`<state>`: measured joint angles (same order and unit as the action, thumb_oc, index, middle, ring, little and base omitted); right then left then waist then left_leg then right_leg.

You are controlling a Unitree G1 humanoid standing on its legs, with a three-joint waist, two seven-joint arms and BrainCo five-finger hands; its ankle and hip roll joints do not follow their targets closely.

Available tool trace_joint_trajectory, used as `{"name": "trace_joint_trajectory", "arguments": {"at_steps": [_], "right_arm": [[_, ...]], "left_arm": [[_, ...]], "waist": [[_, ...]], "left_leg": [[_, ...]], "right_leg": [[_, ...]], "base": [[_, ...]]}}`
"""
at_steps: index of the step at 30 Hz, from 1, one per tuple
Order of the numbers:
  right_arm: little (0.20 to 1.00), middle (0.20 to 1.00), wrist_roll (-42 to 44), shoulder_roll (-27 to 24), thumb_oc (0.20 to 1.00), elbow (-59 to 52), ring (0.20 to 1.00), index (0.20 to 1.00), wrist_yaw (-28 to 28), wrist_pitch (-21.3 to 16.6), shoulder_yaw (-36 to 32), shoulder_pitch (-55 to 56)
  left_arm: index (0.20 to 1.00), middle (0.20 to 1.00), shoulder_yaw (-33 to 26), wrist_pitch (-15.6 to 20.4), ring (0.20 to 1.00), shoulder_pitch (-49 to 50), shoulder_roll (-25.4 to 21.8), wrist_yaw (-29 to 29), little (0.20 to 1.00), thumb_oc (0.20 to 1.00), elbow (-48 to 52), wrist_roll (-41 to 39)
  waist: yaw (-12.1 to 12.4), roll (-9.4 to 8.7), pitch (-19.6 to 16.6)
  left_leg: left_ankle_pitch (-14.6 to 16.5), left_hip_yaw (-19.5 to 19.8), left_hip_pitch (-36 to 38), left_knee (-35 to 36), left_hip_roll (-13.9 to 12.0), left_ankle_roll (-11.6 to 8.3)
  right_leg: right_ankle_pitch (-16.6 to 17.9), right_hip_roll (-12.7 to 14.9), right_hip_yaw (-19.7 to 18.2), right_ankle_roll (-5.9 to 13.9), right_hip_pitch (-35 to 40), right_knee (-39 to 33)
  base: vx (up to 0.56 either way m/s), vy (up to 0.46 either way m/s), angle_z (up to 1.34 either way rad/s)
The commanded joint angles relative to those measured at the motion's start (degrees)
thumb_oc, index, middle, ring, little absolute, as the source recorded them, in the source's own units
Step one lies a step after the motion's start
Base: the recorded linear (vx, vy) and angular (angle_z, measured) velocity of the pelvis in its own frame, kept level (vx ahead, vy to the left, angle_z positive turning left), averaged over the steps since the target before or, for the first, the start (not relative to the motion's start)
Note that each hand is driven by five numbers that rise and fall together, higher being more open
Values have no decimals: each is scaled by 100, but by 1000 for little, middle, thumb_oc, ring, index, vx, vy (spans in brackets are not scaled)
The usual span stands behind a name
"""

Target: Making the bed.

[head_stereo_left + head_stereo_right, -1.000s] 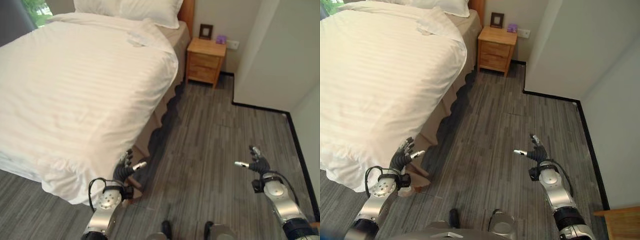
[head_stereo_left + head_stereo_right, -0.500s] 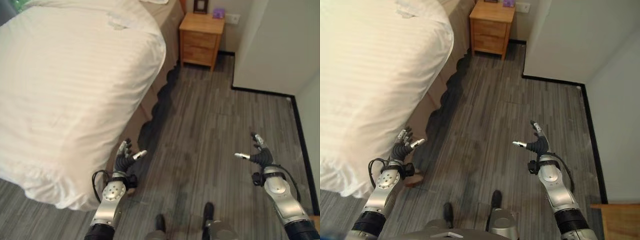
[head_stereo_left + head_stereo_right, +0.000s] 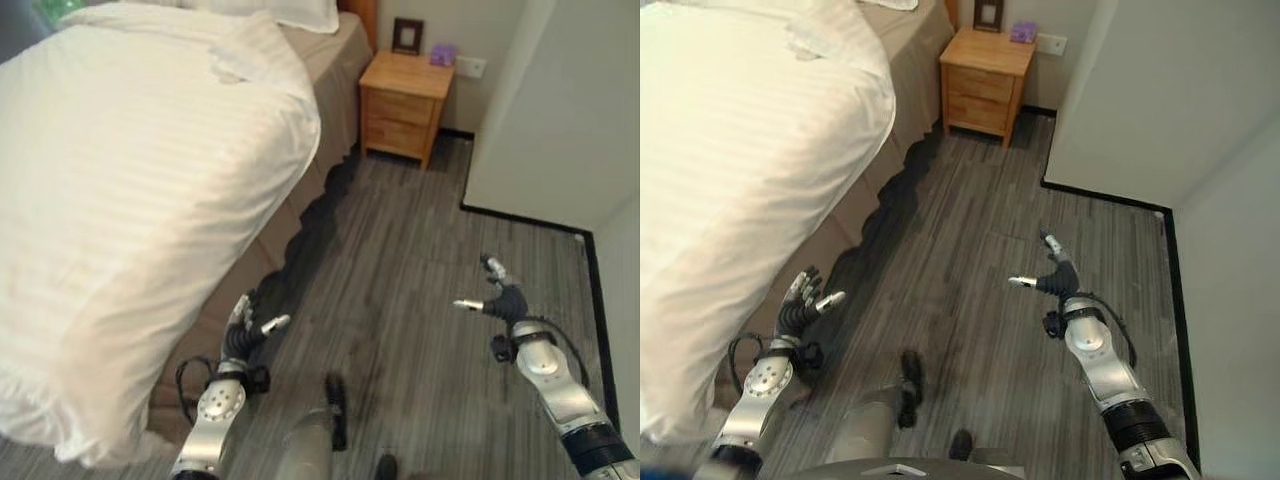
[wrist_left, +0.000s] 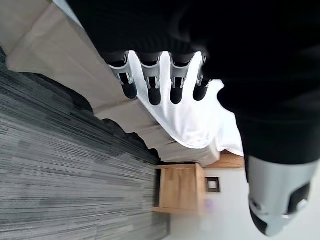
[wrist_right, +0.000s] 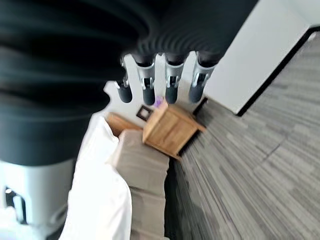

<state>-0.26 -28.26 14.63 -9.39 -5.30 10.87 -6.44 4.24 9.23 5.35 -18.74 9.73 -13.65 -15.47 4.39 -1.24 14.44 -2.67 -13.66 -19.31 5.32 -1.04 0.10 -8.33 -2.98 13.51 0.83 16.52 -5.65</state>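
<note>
White striped duvet (image 3: 130, 190) covers the bed on the left, draped over the near right corner; tan bed skirt (image 3: 300, 210) exposed below its right edge down to the grey plank floor (image 3: 400, 270). Pillow (image 3: 290, 12) at the far end. Wooden nightstand (image 3: 405, 105) far right of the bed against the wall, small picture frame (image 3: 407, 35) and a purple item (image 3: 441, 53) on top. Left hand (image 3: 243, 335) is in the air just beside the bed's near right corner — fingers straight, spread, holding nothing, not touching the duvet. Right hand (image 3: 500, 303) over bare floor, well apart from the bed — fingers relaxed and extended, empty.
</note>
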Motion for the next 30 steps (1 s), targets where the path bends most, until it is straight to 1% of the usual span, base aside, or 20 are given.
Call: {"name": "trace_joint_trajectory", "arguments": {"at_steps": [1,2,4,5,6,7,8,9,10,11,12,13,15,17,19,20,22,23,25,30], "right_arm": [[1000,1000,-209,-180,1000,-318,1000,1000,-102,-259,-243,-142],[1000,1000,-226,-148,1000,-353,1000,1000,-41,-271,-220,-95],[1000,1000,-329,-55,1000,-357,1000,1000,47,-246,-172,-10],[1000,1000,-390,7,1000,-358,1000,1000,82,-254,-151,39],[1000,1000,-391,11,1000,-358,1000,1000,82,-254,-152,40],[1000,1000,-496,104,1000,-350,1000,1000,101,-249,-122,62],[1000,1000,-536,173,1000,-321,1000,1000,85,-242,-89,36],[1000,1000,-537,177,1000,-318,1000,1000,84,-243,-89,33],[1000,1000,-623,288,1000,-293,1000,1000,29,-212,25,-176],[1000,1000,-602,327,1000,-332,1000,1000,15,-215,23,-229],[1000,1000,-549,355,1000,-435,1000,1000,-7,-211,-24,-242],[1000,1000,-549,356,1000,-438,1000,1000,-6,-208,-24,-240],[1000,1000,-473,376,1000,-517,1000,1000,-2,-215,-73,-199],[1000,1000,-436,367,1000,-547,1000,1000,11,-211,-143,-78],[1000,1000,-429,404,1000,-536,1000,1000,-3,-187,-212,29],[1000,1000,-433,456,1000,-530,1000,1000,-29,-155,-282,89],[1000,1000,-447,493,1000,-556,1000,1000,-32,-133,-322,152],[1000,1000,-484,539,1000,-586,1000,1000,-35,-120,-387,274],[1000,1000,-527,583,1000,-586,1000,1000,0,-120,-407,384],[1000,1000,-593,522,1000,-608,1000,1000,112,-144,-419,613]], "left_arm": [[1000,1000,3,200,1000,-199,-232,-31,1000,1000,461,69],[1000,1000,-51,183,1000,-125,-237,-59,1000,1000,486,78],[1000,1000,-122,139,1000,4,-303,-85,1000,1000,519,143],[1000,1000,-105,120,1000,15,-347,-108,1000,1000,510,173],[1000,1000,-105,120,1000,14,-351,-108,1000,1000,511,172],[1000,1000,-61,64,1000,14,-450,-138,1000,1000,476,236],[1000,1000,-44,54,1000,-59,-503,-107,1000,1000,409,282],[1000,1000,-44,56,1000,-63,-506,-106,1000,1000,406,282],[1000,1000,-93,-3,1000,-261,-784,8,1000,1000,442,341],[1000,1000,-142,2,1000,-322,-883,42,1000,1000,493,340],[1000,1000,-214,31,1000,-371,-953,64,1000,1000,561,309],[1000,1000,-216,31,1000,-370,-954,63,1000,1000,561,308],[1000,1000,-233,57,1000,-404,-987,43,1000,1000,579,277],[1000,1000,-267,75,1000,-383,-995,-16,1000,1000,600,263],[1000,1000,-311,83,1000,-364,-969,-66,1000,1000,574,288],[1000,1000,-381,76,1000,-382,-925,-92,1000,1000,495,299],[1000,1000,-405,76,1000,-396,-891,-104,1000,1000,430,322],[1000,1000,-421,95,1000,-415,-830,-124,1000,1000,333,362],[1000,1000,-393,122,1000,-416,-784,-145,1000,1000,254,383],[1000,1000,-380,151,1000,-303,-750,-204,1000,1000,262,410]], "waist": [[186,-146,-50],[239,-158,-117],[323,-267,-291],[373,-404,-326],[391,-397,-338],[416,-608,-375],[386,-674,-376],[391,-685,-376],[190,-587,-247],[116,-497,-211],[-22,-464,-178],[-37,-471,-173],[-187,-449,-121],[-299,-512,-134],[-347,-538,-160],[-382,-502,-205],[-437,-480,-202],[-533,-388,-209],[-658,-358,-247],[-795,-337,-421]], "left_leg": [[-300,-149,204,-32,-489,-371],[-349,-144,320,-32,-474,-325],[-761,-127,481,-33,-494,-283],[-843,-150,536,-95,-461,-249],[-858,-162,529,-83,-480,-252],[-661,-242,743,-133,-345,-45],[-526,-273,922,-143,-276,35],[-521,-282,921,-144,-268,39],[-159,-376,1613,-77,-376,174],[-49,-401,1798,-32,-492,176],[173,-376,2009,-32,-503,180],[176,-362,2012,-32,-494,181],[315,-296,2227,-32,-482,132],[499,-233,2480,-32,-456,24],[663,-205,2694,-32,-484,-103],[854,-143,2922,-32,-569,-207],[851,-188,3004,-32,-591,-249],[1019,-158,3270,-32,-641,-319],[1178,-59,3504,-32,-642,-343],[1444,110,3926,-32,-564,-416]], "right_leg": [[-191,438,-337,403,175,65],[-223,431,-414,437,261,65],[-297,444,-628,480,444,84],[-238,527,-665,563,447,330],[-228,516,-685,558,426,333],[126,708,-624,832,232,1117],[442,804,-575,1079,24,1691],[428,817,-581,1084,12,1712],[1827,1138,-237,1417,-901,3591],[1959,1343,29,1417,-1174,3908],[1784,1625,398,1327,-1486,3668],[1771,1635,413,1328,-1476,3677],[1358,1503,535,1172,-1820,3074],[1007,1310,606,1058,-1891,1880],[1030,1233,618,1047,-1933,868],[1221,1350,623,1141,-2156,272],[1401,1409,688,1132,-2364,110],[1478,1472,611,1188,-2616,66],[1605,1499,393,1219,-2639,83],[1700,1521,281,1174,-2316,109]], "base": [[596,170,-34],[606,191,-33],[701,233,-38],[471,156,-33],[550,211,-31],[464,222,-30],[470,225,-33],[594,324,-11],[610,324,25],[934,442,30],[481,192,55],[460,150,45],[379,59,50],[485,-21,57],[537,-66,76],[443,-63,72],[437,-71,81],[493,-68,85],[502,-105,69],[457,-157,21]]}}
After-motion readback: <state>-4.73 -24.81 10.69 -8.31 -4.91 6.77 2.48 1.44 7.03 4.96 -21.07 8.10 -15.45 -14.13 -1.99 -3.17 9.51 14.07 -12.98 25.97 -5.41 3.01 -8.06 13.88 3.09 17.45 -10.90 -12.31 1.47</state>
